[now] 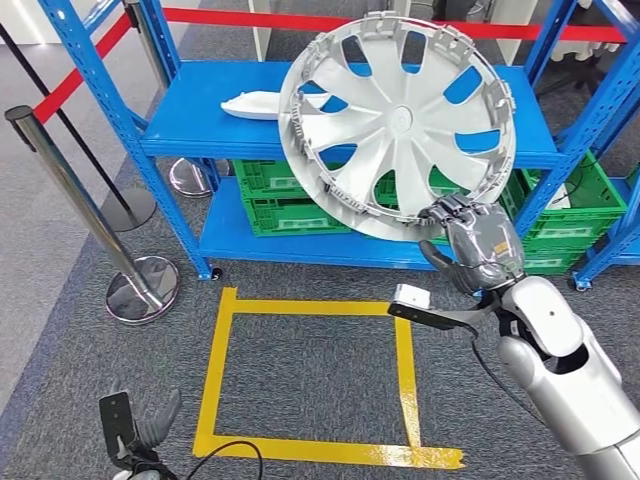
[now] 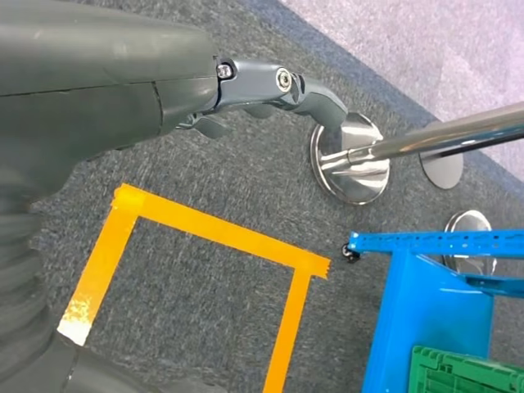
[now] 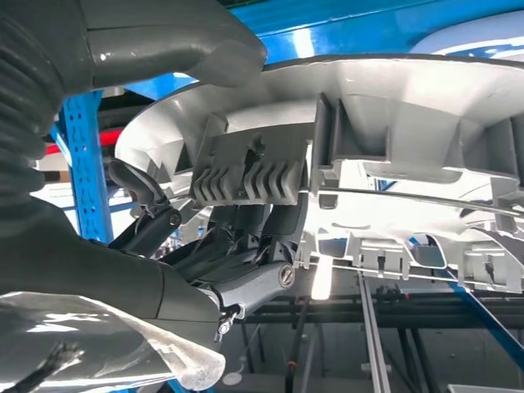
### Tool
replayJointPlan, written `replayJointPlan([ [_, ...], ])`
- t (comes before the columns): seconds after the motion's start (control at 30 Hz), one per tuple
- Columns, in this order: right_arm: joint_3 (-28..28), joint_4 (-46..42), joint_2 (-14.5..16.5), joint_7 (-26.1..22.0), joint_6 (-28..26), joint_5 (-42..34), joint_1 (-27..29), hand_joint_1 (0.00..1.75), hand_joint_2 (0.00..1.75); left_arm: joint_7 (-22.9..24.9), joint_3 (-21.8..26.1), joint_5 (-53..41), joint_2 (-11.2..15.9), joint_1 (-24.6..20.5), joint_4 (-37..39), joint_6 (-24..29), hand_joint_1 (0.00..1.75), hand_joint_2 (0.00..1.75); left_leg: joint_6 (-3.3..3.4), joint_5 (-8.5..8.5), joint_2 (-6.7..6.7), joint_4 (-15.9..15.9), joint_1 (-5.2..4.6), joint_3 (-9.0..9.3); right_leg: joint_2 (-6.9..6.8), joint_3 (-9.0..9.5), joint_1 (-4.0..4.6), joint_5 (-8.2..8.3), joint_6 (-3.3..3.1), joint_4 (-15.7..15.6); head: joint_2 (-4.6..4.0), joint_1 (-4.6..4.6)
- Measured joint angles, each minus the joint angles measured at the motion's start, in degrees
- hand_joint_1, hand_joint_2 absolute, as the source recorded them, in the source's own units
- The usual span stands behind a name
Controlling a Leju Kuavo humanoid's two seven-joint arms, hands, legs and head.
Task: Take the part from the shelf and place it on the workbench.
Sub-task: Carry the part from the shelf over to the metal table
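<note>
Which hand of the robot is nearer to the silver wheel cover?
The right. The right hand grips the lower rim of the wheel cover in front of the blue shelf. The left hand hangs low over the carpet, far from it.

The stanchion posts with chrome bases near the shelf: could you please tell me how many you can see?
3. One stanchion base stands on the carpet left of the yellow square, a second behind it, a third under the blue shelf's left end. More may stand outside the picture.

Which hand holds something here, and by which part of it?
The right hand grips the silver wheel cover by its lower rim; the left hand holds nothing.
</note>
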Motion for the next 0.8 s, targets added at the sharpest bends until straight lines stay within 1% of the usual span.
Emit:
replayJointPlan([
  [0.03,0.0,0.0,0.01,-0.01,0.23,-0.12,-0.07,1.75,1.75,0.0,0.0,-0.02,0.02,-0.03,0.01,0.0,0.0,1.75,0.27,0.36,-0.01,-2.31,-0.13,1.17,-0.03,-0.16,0.06,0.14,0.22,0.05,0.0,0.0],
  [0.07,0.01,0.0,0.01,-0.03,0.58,-0.34,-0.15,1.75,1.75,0.0,0.0,-0.05,0.03,-0.05,0.01,0.0,0.0,1.75,0.46,0.19,-0.03,-3.35,-0.27,1.57,-0.07,-0.35,0.08,0.32,0.5,0.04,0.0,0.01],
  [0.1,0.03,0.0,0.01,-0.08,0.98,-0.6,-0.24,1.75,1.75,0.0,0.01,-0.07,0.04,-0.07,0.02,0.01,0.0,1.75,0.61,0.26,-0.05,-3.78,-0.35,1.54,-0.15,-0.51,0.1,0.55,0.84,0.02,0.0,-0.01],
  [0.13,0.04,0.02,0.0,-0.12,1.3,-0.82,-0.25,1.75,1.75,0.0,0.01,-0.07,0.04,-0.08,0.04,0.01,0.0,1.75,0.89,0.44,-0.11,-4.16,-0.2,1.51,-0.29,-0.75,0.1,0.52,1.13,0.26,0.0,0.0],
  [0.17,0.06,0.03,-0.02,-0.16,1.55,-1.03,-0.29,1.75,1.75,0.0,0.02,-0.08,0.04,-0.1,0.05,0.02,0.0,1.75,1.24,0.66,-0.21,-4.53,-0.05,1.5,-0.35,-1.24,0.15,0.1,1.39,0.87,0.0,0.04],
  [0.2,0.08,0.05,-0.05,-0.18,1.68,-1.09,-0.36,1.75,1.75,0.0,0.02,-0.08,0.04,-0.13,0.08,0.02,0.0,1.75,1.63,0.95,-0.36,-4.87,0.12,1.45,-0.34,-2.02,0.2,-0.92,1.59,2.26,0.0,0.09],
  [0.23,0.11,0.07,-0.07,-0.18,1.71,-1.0,-0.46,1.75,1.75,0.0,0.01,-0.08,0.01,-0.16,0.1,0.02,0.0,1.75,1.98,1.26,-0.55,-5.11,0.27,1.36,-0.26,-3.23,0.23,-2.55,1.75,4.77,0.0,0.15],
  [0.3,0.27,0.07,-0.09,-0.18,1.61,-0.47,-0.66,1.75,1.75,0.0,0.01,-0.09,-0.02,-0.16,0.16,0.02,0.0,1.75,2.25,1.67,-1.1,-5.09,0.23,0.84,-0.01,-6.27,0.17,-6.34,2.02,11.91,0.0,0.2],
  [0.33,0.38,0.07,-0.09,-0.2,1.54,-0.15,-0.7,1.75,1.75,0.0,0.03,-0.1,-0.02,-0.13,0.21,0.02,0.0,1.75,2.24,1.83,-1.46,-5.04,0.23,0.58,0.03,-7.42,0.12,-7.41,2.14,14.85,0.0,0.2],
  [0.37,0.48,0.07,-0.09,-0.22,1.5,0.09,-0.71,1.75,1.75,0.0,0.05,-0.1,-0.02,-0.1,0.26,0.02,0.0,1.75,2.18,1.98,-1.88,-4.96,0.24,0.38,0.05,-7.75,0.07,-7.47,2.26,16.1,0.0,0.19],
  [0.4,0.57,0.07,-0.09,-0.25,1.48,0.24,-0.75,1.75,1.75,0.0,0.08,-0.1,-0.02,-0.09,0.31,0.02,0.0,1.75,2.09,2.08,-2.34,-4.82,0.29,0.21,0.11,-6.98,-0.01,-6.4,2.33,15.08,0.0,0.19],
  [0.43,0.64,0.07,-0.09,-0.27,1.47,0.33,-0.81,1.75,1.75,0.0,0.09,-0.1,-0.03,-0.1,0.35,0.02,0.0,1.75,1.98,2.12,-2.86,-4.6,0.35,0.06,0.43,-5.17,-0.14,-4.49,2.4,11.96,0.0,0.19],
  [0.47,0.67,0.07,-0.09,-0.27,1.46,0.36,-0.88,1.75,1.75,0.0,0.09,-0.1,-0.04,-0.14,0.38,0.02,0.0,1.75,1.83,2.13,-3.4,-4.33,0.43,-0.13,1.53,-3.02,-0.36,-2.91,2.45,8.07,0.0,0.19],
  [0.5,0.71,0.07,-0.09,-0.25,1.45,0.4,-0.96,1.75,1.75,0.0,0.09,-0.1,-0.04,-0.23,0.39,0.02,0.0,1.75,1.6,2.16,-3.97,-3.94,0.43,-0.51,3.15,-1.07,-0.62,-1.78,2.5,4.6,0.0,0.21],
  [0.53,0.73,0.05,-0.09,-0.2,1.37,0.63,-1.01,1.75,1.75,0.0,0.09,-0.1,-0.05,-0.31,0.39,0.02,0.0,1.75,1.27,2.3,-4.55,-3.59,0.44,-1.09,4.51,0.18,-0.84,-1.35,2.44,2.2,0.0,0.2],
  [0.57,0.78,0.02,-0.1,-0.1,1.23,1.08,-1.04,1.75,1.75,0.01,0.09,-0.1,-0.04,-0.35,0.4,0.03,0.0,1.75,0.85,2.55,-5.15,-3.33,0.47,-1.72,5.48,0.6,-0.97,-1.54,2.32,1.25,0.0,0.19],
  [0.6,0.89,-0.01,-0.1,0.02,1.04,1.73,-1.06,1.75,1.75,0.01,0.09,-0.1,-0.03,-0.3,0.43,0.04,0.0,1.75,0.39,2.88,-5.82,-3.18,0.5,-2.3,5.51,0.59,-0.97,-1.58,2.13,1.12,0.0,0.18],
  [0.63,1.03,-0.04,-0.1,0.14,0.84,2.48,-1.08,1.75,1.75,0.01,0.09,-0.09,-0.02,-0.18,0.47,0.07,0.0,1.75,-0.02,3.18,-6.51,-3.17,0.56,-2.71,4.79,0.43,-0.99,-1.56,1.81,1.08,0.0,0.15],
  [0.67,1.2,-0.04,-0.12,0.26,0.7,3.11,-1.11,1.75,1.75,-0.01,0.1,-0.06,0.02,-0.02,0.54,0.1,0.0,1.75,-0.38,3.13,-6.39,-3.01,0.54,-2.98,4.08,0.37,-1.02,-1.39,1.51,1.05,0.0,0.15],
  [0.7,1.4,-0.06,-0.14,0.38,0.6,3.59,-1.17,1.75,1.75,-0.1,0.12,-0.01,0.04,0.07,0.61,0.13,0.0,1.75,-0.74,2.47,-5.37,-2.12,0.46,-3.46,3.26,0.37,-1.05,-1.25,1.14,0.98,0.0,0.0],
  [0.73,1.58,-0.08,-0.17,0.48,0.54,3.91,-1.27,1.75,1.75,-0.26,0.14,0.06,0.08,0.07,0.67,0.14,0.0,1.75,-1.03,1.18,-3.88,-0.18,0.39,-4.31,2.4,0.38,-1.06,-1.12,0.8,0.89,0.0,-0.12],
  [0.77,1.74,-0.09,-0.2,0.57,0.49,4.13,-1.41,1.75,1.75,-0.45,0.15,0.15,0.1,0.02,0.72,0.13,0.0,1.75,-1.31,-0.68,-2.09,2.97,0.39,-5.61,1.51,0.37,-0.94,-1.07,0.56,0.88,0.0,-0.24],
  [0.8,1.91,-0.1,-0.22,0.64,0.45,4.27,-1.63,1.75,1.75,-0.63,0.16,0.26,0.11,-0.05,0.76,0.08,0.0,1.75,-1.53,-2.63,-0.94,6.84,0.45,-7.14,0.63,0.32,-0.81,-1.06,0.37,0.89,0.0,-0.38],
])
